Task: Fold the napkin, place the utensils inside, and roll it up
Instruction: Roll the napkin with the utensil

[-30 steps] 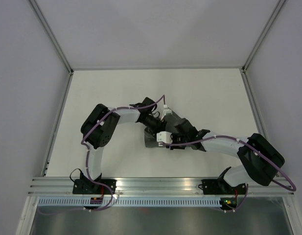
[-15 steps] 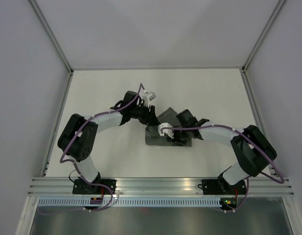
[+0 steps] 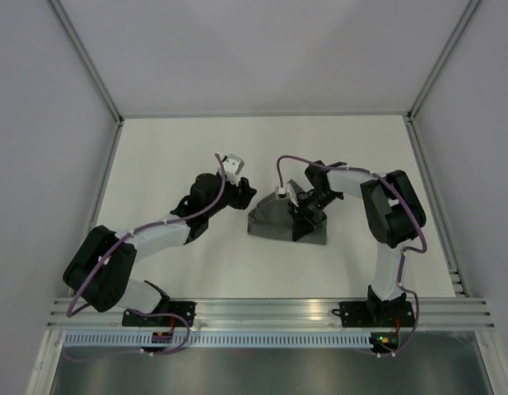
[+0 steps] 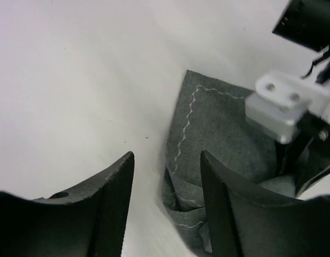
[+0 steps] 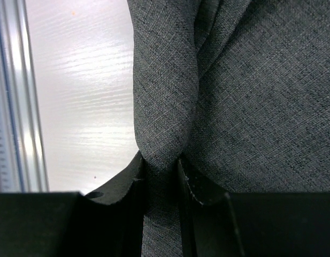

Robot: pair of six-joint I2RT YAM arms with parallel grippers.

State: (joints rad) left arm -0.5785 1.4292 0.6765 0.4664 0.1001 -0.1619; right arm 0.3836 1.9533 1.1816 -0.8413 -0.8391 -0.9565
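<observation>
We have the napkin (image 3: 274,226) lying bunched into a dark wedge, and the right gripper (image 5: 159,182) pinches a gathered ridge of it, with cloth between its closed fingers. The left gripper (image 4: 165,209) sits just off the napkin's left side, near its stitched edge (image 4: 186,128), jaws spread and empty. To do this well, we judge the right pinch should hold firm while the left comes in low at that edge and takes all the layers squarely, so the roll stays even. The utensils show in no view; whether they lie inside the folds we cannot tell. From above, the right gripper covers part of the napkin, so its layers are hard to count.
</observation>
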